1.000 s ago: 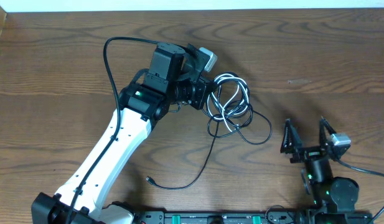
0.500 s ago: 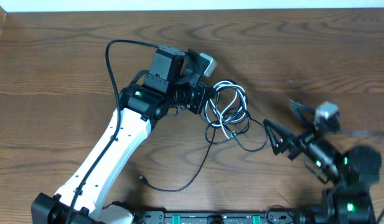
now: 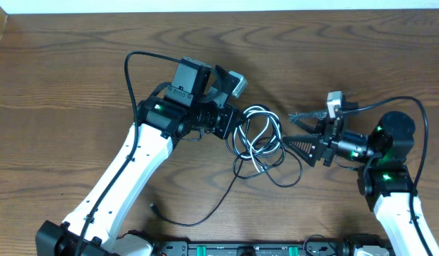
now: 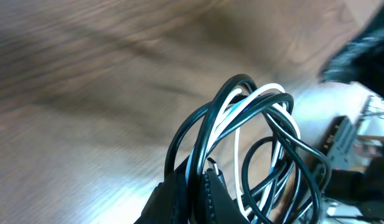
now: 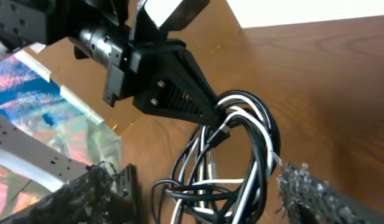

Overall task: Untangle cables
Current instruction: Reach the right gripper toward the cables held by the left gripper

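A tangle of black and white cables (image 3: 258, 139) hangs at the table's middle. My left gripper (image 3: 237, 128) is shut on the loops at their left side; the left wrist view shows the jaws (image 4: 201, 196) pinching black and white strands (image 4: 254, 118). A black cable tail (image 3: 205, 203) trails down-left to a small plug (image 3: 152, 207). My right gripper (image 3: 299, 129) is open, fingers spread, just right of the tangle and pointing at it. In the right wrist view the cables (image 5: 232, 162) sit between and ahead of my open fingers (image 5: 198, 193), with the left gripper (image 5: 173, 87) behind.
The wooden table (image 3: 62, 85) spreads around. The left arm's thick black wire (image 3: 130, 78) arcs above its white link (image 3: 127, 178). The right arm base (image 3: 393, 181) stands at the right. A dark rail (image 3: 226, 249) runs along the front edge.
The right arm has swung up and left from the front right, its open gripper now beside the tangle. The left gripper has shifted the cables slightly left and down; the tail plug moved left.
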`<state>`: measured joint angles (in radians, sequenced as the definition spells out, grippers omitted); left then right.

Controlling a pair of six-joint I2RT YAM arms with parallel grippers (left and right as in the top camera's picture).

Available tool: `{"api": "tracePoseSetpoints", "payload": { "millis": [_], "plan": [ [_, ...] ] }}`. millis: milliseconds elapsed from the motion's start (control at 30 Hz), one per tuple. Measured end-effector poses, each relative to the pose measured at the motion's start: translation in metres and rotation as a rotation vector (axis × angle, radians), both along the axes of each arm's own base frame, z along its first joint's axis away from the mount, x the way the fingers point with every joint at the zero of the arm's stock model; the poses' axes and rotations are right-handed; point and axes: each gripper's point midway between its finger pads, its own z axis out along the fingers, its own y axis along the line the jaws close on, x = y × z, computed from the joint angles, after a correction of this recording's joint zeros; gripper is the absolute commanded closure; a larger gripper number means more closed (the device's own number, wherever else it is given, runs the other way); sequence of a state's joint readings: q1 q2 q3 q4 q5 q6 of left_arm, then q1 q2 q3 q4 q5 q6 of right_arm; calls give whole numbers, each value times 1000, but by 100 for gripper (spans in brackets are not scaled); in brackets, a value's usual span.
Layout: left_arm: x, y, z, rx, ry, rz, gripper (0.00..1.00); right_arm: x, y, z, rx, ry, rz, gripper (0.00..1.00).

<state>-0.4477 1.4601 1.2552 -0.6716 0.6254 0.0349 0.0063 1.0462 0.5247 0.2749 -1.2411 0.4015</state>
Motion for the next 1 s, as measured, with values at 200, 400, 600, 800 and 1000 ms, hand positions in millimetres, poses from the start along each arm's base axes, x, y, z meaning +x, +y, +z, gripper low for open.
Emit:
{"api": "tracePoseSetpoints", "payload": {
  "millis": [200, 400, 600, 800, 1000],
  "plan": [
    [-19, -18, 1, -14, 9, -85, 92, 0, 3, -7, -12, -20, 30, 32],
    [-28, -26, 1, -14, 1, -127, 93, 0, 2, -10, -23, -32, 29, 52],
    [-28, -26, 1, -13, -5, -133, 93, 0, 1, -24, -54, 12, 9, 55],
    [-26, -26, 2, -17, -13, -134, 92, 1, 0, -26, -68, -9, 5, 75],
    [-27, -27, 3, -20, -13, -136, 92, 1, 0, -27, -72, -18, 4, 71]
  ]
}}
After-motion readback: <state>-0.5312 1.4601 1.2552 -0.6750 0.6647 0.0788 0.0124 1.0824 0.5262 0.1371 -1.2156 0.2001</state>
